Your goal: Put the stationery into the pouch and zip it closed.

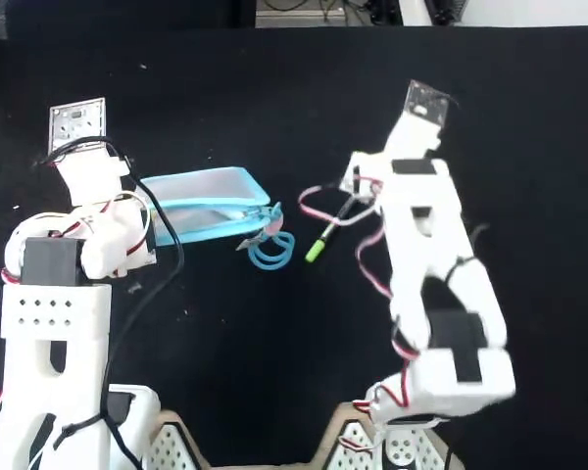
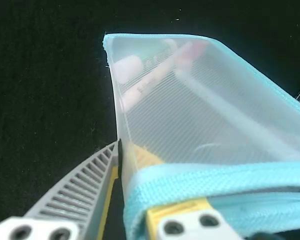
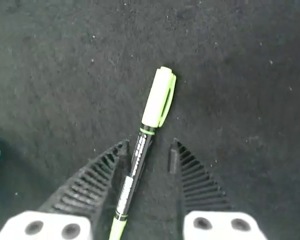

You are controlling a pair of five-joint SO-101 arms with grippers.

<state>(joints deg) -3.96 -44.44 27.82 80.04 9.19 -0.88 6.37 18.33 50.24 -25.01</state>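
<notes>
So there's a black bench (image 1: 225, 98) with both white arms over it. The left arm (image 1: 54, 304) is by the left edge, and the right arm (image 1: 436, 255) stretches from the near edge toward the middle.

The see-through mesh pouch with light blue trim (image 1: 201, 196) is held up in the air, left of the bench's middle. The left gripper (image 2: 130, 152) is clamped on the pouch's end nearest the left edge. A few pale pens (image 2: 150, 75) show blurry through the mesh.

The black pen with a lime green cap (image 3: 157, 100) lies on the bench near the middle, just off the pouch's zipper end. The right gripper (image 3: 149, 145) sits low over it, its fingers a narrow way apart with the barrel between them. Can't tell if one finger touches it.

A couple of small blue rings (image 1: 271, 252) are at the zipper end.
</notes>
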